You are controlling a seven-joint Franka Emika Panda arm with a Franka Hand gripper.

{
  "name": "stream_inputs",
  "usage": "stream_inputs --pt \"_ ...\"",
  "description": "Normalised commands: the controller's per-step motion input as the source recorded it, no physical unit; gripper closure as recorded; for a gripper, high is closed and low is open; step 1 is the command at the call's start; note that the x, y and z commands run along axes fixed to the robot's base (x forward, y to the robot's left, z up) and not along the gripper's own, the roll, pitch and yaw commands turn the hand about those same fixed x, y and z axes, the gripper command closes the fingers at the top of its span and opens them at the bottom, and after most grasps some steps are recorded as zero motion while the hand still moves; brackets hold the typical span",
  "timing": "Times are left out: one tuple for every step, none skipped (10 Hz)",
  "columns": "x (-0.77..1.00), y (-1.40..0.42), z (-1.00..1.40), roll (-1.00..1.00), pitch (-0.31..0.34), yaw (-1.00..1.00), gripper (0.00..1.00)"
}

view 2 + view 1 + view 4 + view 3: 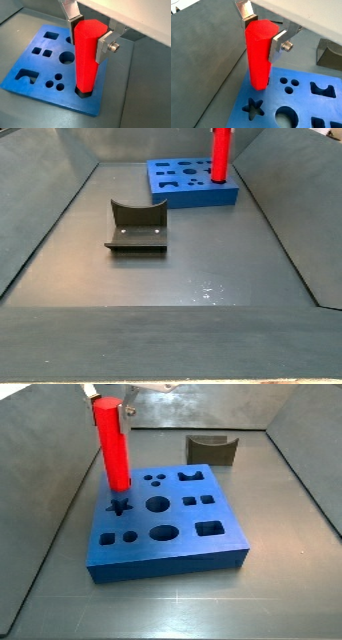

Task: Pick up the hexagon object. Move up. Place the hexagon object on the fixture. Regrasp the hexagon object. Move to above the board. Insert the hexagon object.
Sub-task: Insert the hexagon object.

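1. The claw (90, 31) is clamped on the upper part of the matte bright red hexagonal peg (85, 55), which hangs upright with its lower end at the corner hole of the thick blue rectangular board with shaped cutouts (40, 62). In a wrist view the tip looks right at the dark hexagon opening, still just above it.
2. In a side view the peg (111, 444) stands tall over the board (174, 534), beside the star cutout.
3. Handling, as I judge it: the peg looks rigid and light, but that glossy skin could slip. Flat silver finger plates (103, 46) on opposite flat faces, high on the peg, suit it well, leaving the lower end free for the hole.
4. The fit looks snug, so a tilt could jam it.
5. The small dark notched fixture (136, 225) sits well apart from the board, with nothing on it.
6. The grey bench floor (201, 278) is smooth, walled by sloping grey panels, with open room around.
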Motion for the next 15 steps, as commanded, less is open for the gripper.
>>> stream_inputs --pt "0.17 0.43 -0.19 -0.14 0.070 -0.43 1.00" --pt "0.31 0.50 -0.11 -0.19 0.037 -0.31 1.00" --pt "0.00 -0.07 -0.18 0.04 0.000 0.00 1.00" --pt "0.00 -0.25 -0.51 0.00 0.000 -0.57 1.00" --pt "0.00 -0.17 -0.48 0.00 -0.024 -0.94 1.00" --pt "0.17 0.00 -0.07 0.00 0.000 -0.18 1.00" --pt "0.00 0.00 0.00 0.00 -0.023 0.00 1.00" --pt "-0.42 -0.11 -0.26 -0.01 -0.067 -0.22 1.00" --pt "-0.76 -0.21 -0.40 -0.07 -0.120 -0.30 1.00" --pt "-0.97 -0.26 -0.40 -0.04 -0.157 0.00 1.00" --pt "-0.21 -0.30 -0.38 0.00 -0.074 0.67 1.00" --pt "0.00 0.00 -0.44 -0.02 -0.027 1.00 1.00" --pt "0.00 0.00 -0.32 -0.12 -0.110 0.95 1.00" --pt "0.00 0.00 -0.37 -0.06 -0.077 1.00 1.00" --pt "0.00 0.00 -0.37 -0.06 -0.083 1.00 1.00"
